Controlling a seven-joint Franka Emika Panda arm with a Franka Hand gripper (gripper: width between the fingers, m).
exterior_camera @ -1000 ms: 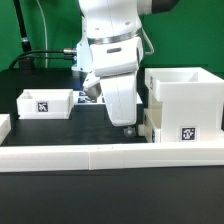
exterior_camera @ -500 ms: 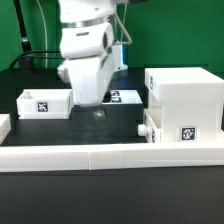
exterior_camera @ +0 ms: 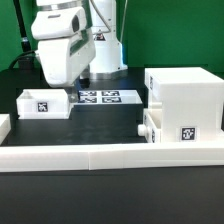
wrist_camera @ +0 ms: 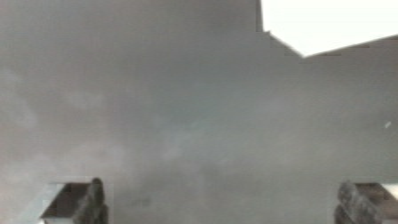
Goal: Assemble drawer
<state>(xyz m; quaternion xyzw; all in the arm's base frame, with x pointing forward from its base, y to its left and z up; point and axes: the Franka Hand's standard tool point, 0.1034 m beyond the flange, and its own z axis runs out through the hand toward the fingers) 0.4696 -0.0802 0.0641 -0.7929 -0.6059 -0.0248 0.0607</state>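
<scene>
The large white drawer casing (exterior_camera: 184, 98) stands at the exterior view's right, with one knobbed tray (exterior_camera: 178, 127) set into its lower left side, a tag on it. A second small white tray (exterior_camera: 44, 103) with a tag lies on the black table at the left. My gripper (exterior_camera: 63, 84) hangs just above and behind that left tray; a fingertip shows below the hand, at the tray's right end. In the wrist view the two fingers (wrist_camera: 75, 200) stand wide apart with nothing between them, over blurred grey table, and a white corner (wrist_camera: 329, 25) shows.
The marker board (exterior_camera: 107, 97) lies flat on the table behind the middle. A long low white rail (exterior_camera: 110, 155) runs across the front. A green wall and cables are behind the arm.
My arm has swung from next to the casing across to the exterior view's left and risen, now above the left tray. The parts have not moved.
</scene>
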